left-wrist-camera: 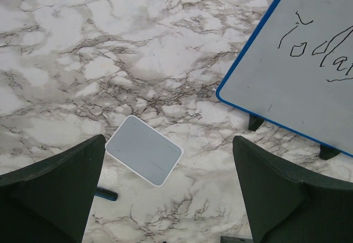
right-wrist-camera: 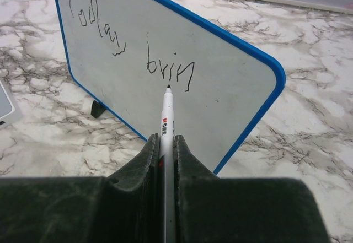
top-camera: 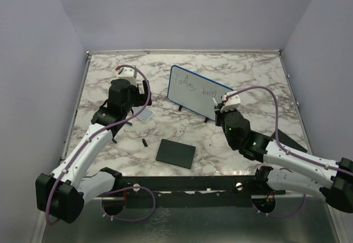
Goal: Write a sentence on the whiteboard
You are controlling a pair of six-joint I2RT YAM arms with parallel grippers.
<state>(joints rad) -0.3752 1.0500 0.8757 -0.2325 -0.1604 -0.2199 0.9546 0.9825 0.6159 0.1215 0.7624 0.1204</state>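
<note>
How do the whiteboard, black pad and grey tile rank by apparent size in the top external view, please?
Largest to smallest:
1. whiteboard
2. black pad
3. grey tile
The gaps are clear, so the order is not in doubt.

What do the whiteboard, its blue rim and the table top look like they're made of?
The whiteboard: smooth, flat white sheet with a soft sheen, probably coated board. Its rim: uniform blue with rounded corners, likely plastic. The table: marble-veined grey-white surface; real stone or printed laminate cannot be told.
</note>
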